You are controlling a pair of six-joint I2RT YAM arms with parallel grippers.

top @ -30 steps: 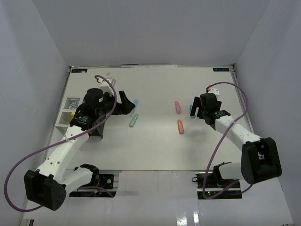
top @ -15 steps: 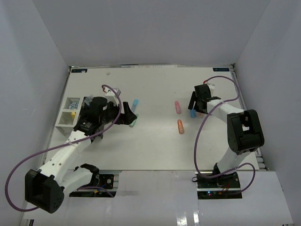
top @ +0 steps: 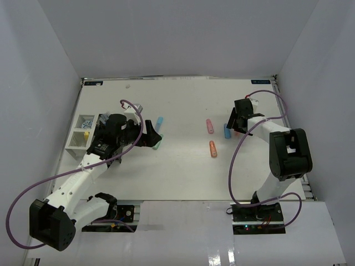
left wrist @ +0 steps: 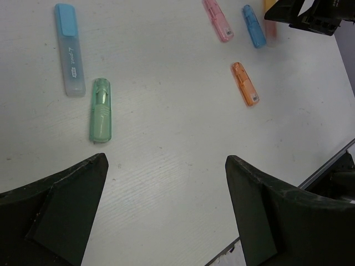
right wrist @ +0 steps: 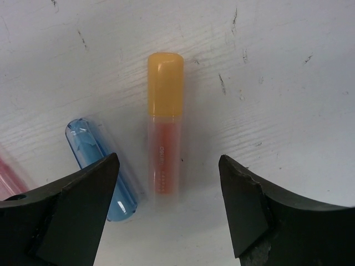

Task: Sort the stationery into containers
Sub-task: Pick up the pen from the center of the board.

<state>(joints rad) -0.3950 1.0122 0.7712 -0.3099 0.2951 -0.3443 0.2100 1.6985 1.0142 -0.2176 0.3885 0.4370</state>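
Note:
My left gripper (top: 151, 137) is open and empty, high over the table beside the green marker (top: 157, 143). In the left wrist view the green marker (left wrist: 101, 110) and a light blue marker (left wrist: 69, 50) lie ahead of the left gripper (left wrist: 166, 160). Pink (left wrist: 217, 20), blue (left wrist: 253, 26) and orange (left wrist: 244, 83) markers lie farther right. My right gripper (right wrist: 167, 160) is open, its fingers on either side of an orange marker with a yellow cap (right wrist: 165, 122), not touching it. A blue marker (right wrist: 100, 166) lies just left of it. The right gripper (top: 237, 123) does not fully hide that marker from above.
The white two-compartment tray (top: 71, 145) stands at the left table edge with small items inside. The left arm covers the spot next to it, so I cannot make out the black organizer. The pink (top: 209, 126), orange (top: 213, 148) and blue (top: 226, 131) markers lie mid-table.
My left gripper came down toward the green marker, then held still. My right gripper turned a little and came down over the yellow-capped orange marker.

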